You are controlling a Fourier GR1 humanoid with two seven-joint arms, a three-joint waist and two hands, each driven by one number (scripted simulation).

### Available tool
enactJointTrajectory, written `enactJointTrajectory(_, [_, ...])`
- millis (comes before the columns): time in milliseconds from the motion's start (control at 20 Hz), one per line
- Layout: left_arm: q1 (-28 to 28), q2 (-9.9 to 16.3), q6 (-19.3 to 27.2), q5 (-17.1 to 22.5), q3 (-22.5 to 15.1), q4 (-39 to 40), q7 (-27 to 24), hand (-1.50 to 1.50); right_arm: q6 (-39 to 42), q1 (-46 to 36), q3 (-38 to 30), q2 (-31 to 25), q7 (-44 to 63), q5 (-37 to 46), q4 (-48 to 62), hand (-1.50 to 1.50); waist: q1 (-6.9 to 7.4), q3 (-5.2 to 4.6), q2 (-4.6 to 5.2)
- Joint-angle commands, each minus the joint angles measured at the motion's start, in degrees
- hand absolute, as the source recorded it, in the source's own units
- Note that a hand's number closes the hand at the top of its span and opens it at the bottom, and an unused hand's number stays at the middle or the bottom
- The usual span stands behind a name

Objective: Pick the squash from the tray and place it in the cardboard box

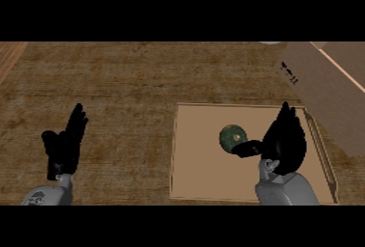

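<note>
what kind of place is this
Probably a kitchen counter or worktop: a brown wood-grain surface carries a flat tray with a green squash on it, and a cardboard box stands at the right.

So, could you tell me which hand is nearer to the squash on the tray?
The right hand: its thumb reaches the squash from the right, over the tray. The left hand rests open far left, off the tray.

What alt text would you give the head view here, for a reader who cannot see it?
The right robot hand hangs open over a shallow tan tray, its thumb beside a dark green squash lying there. A cardboard box stands past the tray's far right corner. The left robot hand rests open, fingers up, over the brown counter at lower left.
</note>
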Motion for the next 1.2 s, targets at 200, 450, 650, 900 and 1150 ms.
enactJointTrajectory(200, [0.86,-1.47,0.89,-0.74,-0.95,-0.87,0.02,0.00,2.48,-2.92,-2.49,0.29,13.73,-1.42,3.71,-1.50,0.07,0.06,-0.10])
enactJointTrajectory(450, [1.54,-0.39,-0.44,0.01,0.23,0.23,-0.60,0.00,4.11,-4.54,-4.05,0.30,13.73,-1.33,5.60,-1.50,0.24,0.00,-0.11])
enactJointTrajectory(650, [-1.50,-1.17,0.98,-1.25,-0.63,-0.67,1.01,0.00,3.98,-6.80,-5.52,0.30,13.73,-2.76,8.47,-1.50,0.24,0.07,0.01])
enactJointTrajectory(900, [-2.49,-1.65,1.57,-1.68,-0.43,0.79,1.51,0.00,3.14,-6.50,-5.24,0.30,13.73,-2.89,10.38,-1.50,-0.10,0.08,0.03])
enactJointTrajectory(1150, [-1.39,-0.92,0.63,-0.84,0.80,0.93,0.85,0.00,1.74,-6.59,-4.92,0.30,13.73,-4.14,11.05,-1.50,-0.08,0.09,-0.01])
